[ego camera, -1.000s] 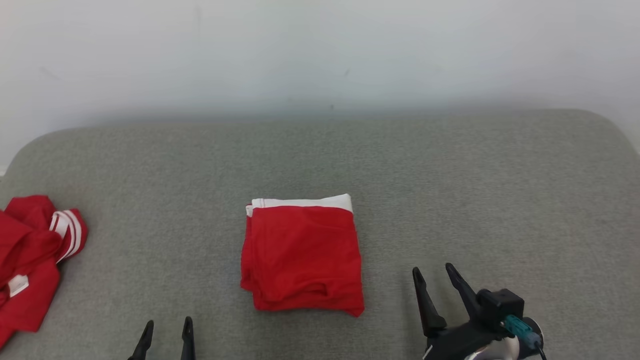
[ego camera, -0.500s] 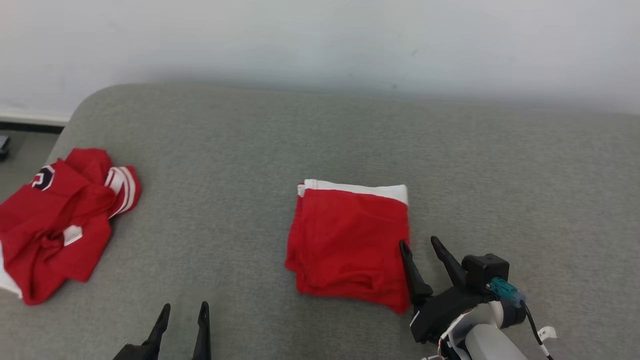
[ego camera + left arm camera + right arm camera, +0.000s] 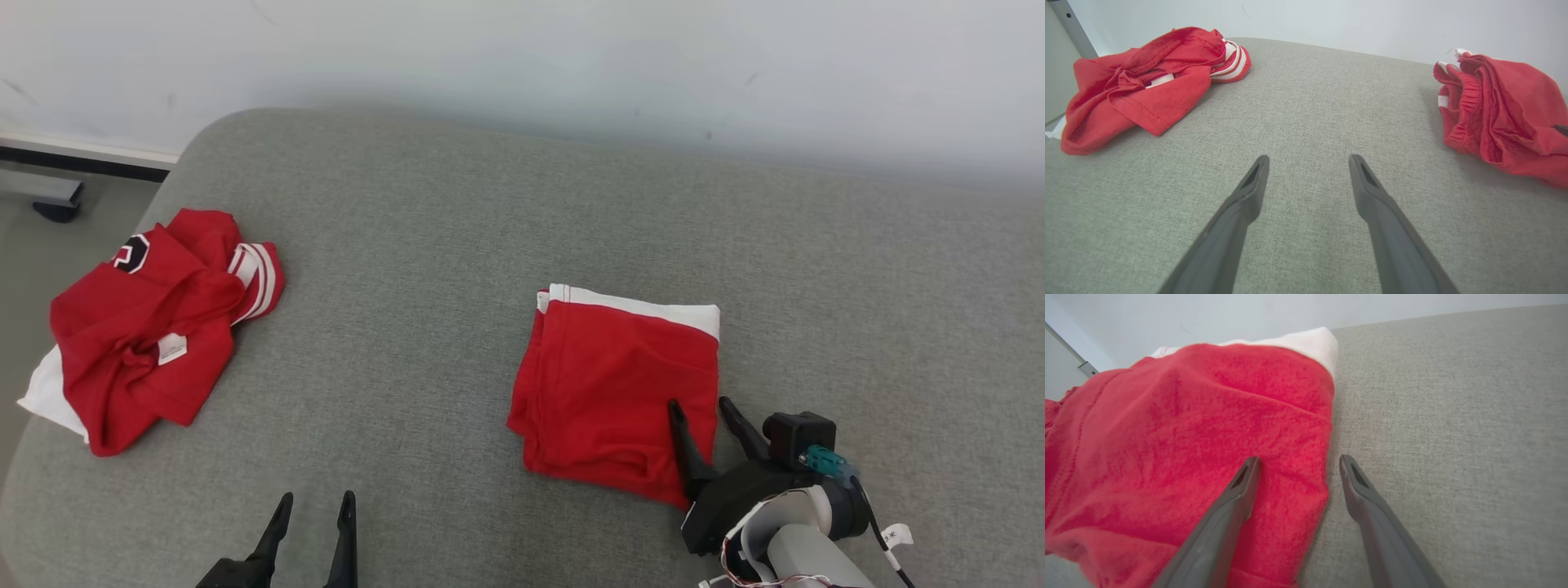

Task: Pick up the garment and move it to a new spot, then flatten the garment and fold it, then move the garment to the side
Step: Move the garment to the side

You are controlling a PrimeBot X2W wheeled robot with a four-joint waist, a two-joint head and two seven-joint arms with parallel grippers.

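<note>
Folded garment (image 3: 620, 392) laid flat, right of centre on grey cushion (image 3: 424, 245); fold judged done, move to side not yet done. Right tool (image 3: 699, 403) spread wide, empty, straddling garment's right edge. Left tool (image 3: 317, 496) wide, empty, at near edge. Second red garment (image 3: 139, 327) crumpled at far left.

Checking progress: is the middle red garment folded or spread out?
Folded. The red garment lies as a compact rectangle, layered edges stacked along its left side in the head view.

No legible text. Crumpled red garment (image 3: 139, 343), far left: black-and-white emblem (image 3: 131, 253) and small white tag (image 3: 171, 349), neither readable. White cable tag (image 3: 895, 535), near right: dark marks, too small to read.
</note>
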